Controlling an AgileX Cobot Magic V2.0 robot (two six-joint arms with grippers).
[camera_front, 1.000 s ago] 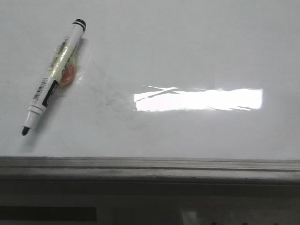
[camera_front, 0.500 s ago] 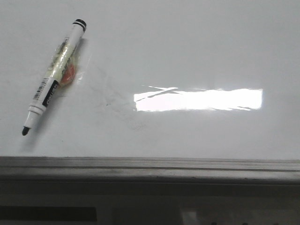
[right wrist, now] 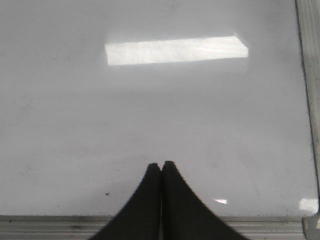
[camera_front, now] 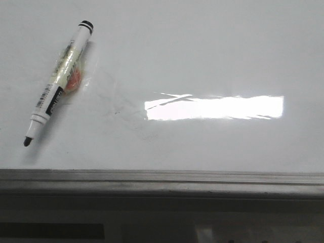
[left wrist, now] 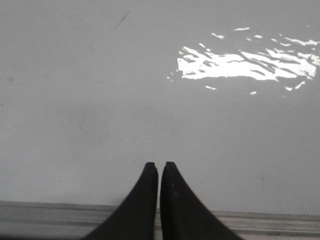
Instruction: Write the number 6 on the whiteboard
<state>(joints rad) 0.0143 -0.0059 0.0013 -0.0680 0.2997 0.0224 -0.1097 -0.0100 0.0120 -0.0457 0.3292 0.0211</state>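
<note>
**One board, one marker, two closed grippers**

One whiteboard [camera_front: 202, 55] fills nearly everything in sight, glossy white, with a single bright rectangular glare right of its middle and one grey metal rail along its near edge. No drawn digit shows on it from the front; only faint grey smudges lie between the marker and the glare.

Two black grippers hang above the board, each seen only from its own wrist camera. The left gripper [left wrist: 159, 165] has its two fingers nearly together, a thin slit between the tips, nothing in it. The right gripper [right wrist: 161, 164] has its tips pressed together, also holding nothing.

One marker [camera_front: 58, 83] lies flat on the board, well left of the glare, uncapped, black tip toward the rail. Its label has a barcode and a black band; the lettering is too small to read.
</note>
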